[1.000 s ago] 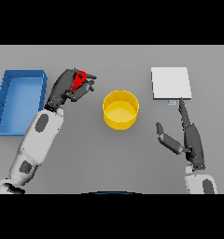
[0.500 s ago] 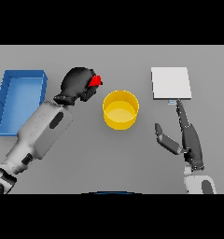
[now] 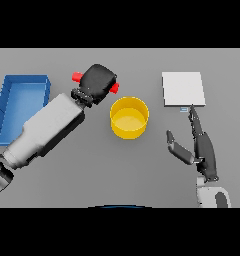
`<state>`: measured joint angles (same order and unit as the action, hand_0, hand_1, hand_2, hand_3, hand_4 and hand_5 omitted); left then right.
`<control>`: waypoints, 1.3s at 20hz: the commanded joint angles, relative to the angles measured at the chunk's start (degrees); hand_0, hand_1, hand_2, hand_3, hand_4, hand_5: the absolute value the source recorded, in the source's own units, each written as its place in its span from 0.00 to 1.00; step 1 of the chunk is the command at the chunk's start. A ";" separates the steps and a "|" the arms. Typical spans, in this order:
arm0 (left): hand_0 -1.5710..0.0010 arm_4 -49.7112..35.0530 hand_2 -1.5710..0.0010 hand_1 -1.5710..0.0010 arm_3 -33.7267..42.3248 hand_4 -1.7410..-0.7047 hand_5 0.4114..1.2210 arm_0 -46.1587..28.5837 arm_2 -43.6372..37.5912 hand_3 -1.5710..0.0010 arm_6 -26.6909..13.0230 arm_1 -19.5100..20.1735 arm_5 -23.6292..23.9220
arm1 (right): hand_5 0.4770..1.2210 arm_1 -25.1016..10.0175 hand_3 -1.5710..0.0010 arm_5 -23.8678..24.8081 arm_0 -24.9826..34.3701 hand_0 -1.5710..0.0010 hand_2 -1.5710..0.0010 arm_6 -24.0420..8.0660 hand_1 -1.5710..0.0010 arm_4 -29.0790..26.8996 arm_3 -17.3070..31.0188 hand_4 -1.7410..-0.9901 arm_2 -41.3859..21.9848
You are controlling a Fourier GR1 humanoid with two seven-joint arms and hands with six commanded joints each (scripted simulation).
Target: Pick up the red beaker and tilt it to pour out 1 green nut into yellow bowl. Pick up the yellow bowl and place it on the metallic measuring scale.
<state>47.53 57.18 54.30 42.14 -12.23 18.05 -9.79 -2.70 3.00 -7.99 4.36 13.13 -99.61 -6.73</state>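
Tray point(image 3: 14, 100) in blue, a shallow open box, sits at the far left of the grey table point(image 3: 92, 170). Just right of it the left arm reaches in from the lower left, and the left hand point(image 3: 98, 81) is wrapped tightly around the red beaker point(image 3: 78, 76), which shows only as red ends poking out on either side of the dark fist. The beaker is held tipped on its side, up off the table, just left of the yellow bowl point(image 3: 129, 117). The bowl stands upright near the middle of the table. Farther right lies the metallic measuring scale point(image 3: 183, 89), a flat pale square. Below it the right hand point(image 3: 202, 150) rests with fingers straight and thumb spread, holding nothing, fingertips near the scale's front edge.
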 commanded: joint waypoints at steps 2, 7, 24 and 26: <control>0.00 1.99 0.00 0.00 -1.57 0.03 0.99 2.37 3.00 0.15 2.08 -0.16 -1.29 | 0.26 0.20 1.00 0.05 -0.35 1.00 1.00 0.54 1.00 -0.45 0.63 0.60 0.31; 0.00 6.46 0.00 0.00 -5.31 0.01 1.00 6.48 11.35 0.05 6.00 -0.89 -5.20 | 0.22 1.23 1.00 0.43 -0.28 1.00 1.00 1.06 1.00 -1.25 0.93 0.60 0.50; 0.00 16.85 0.00 0.00 -13.63 0.01 1.00 20.27 29.88 0.00 13.54 -3.74 -9.28 | 0.15 0.79 1.00 2.92 0.72 1.00 1.00 0.45 1.00 2.33 2.64 0.71 0.51; 0.00 17.83 0.00 0.00 -13.98 0.01 1.00 21.20 31.94 0.00 14.92 -3.54 -8.22 | 0.15 0.75 1.00 2.82 0.28 1.00 1.00 1.63 1.00 2.35 2.12 0.71 0.33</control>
<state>65.25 43.20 75.51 74.08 2.71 14.52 -18.08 -1.95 5.83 -7.70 6.04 15.47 -97.49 -6.40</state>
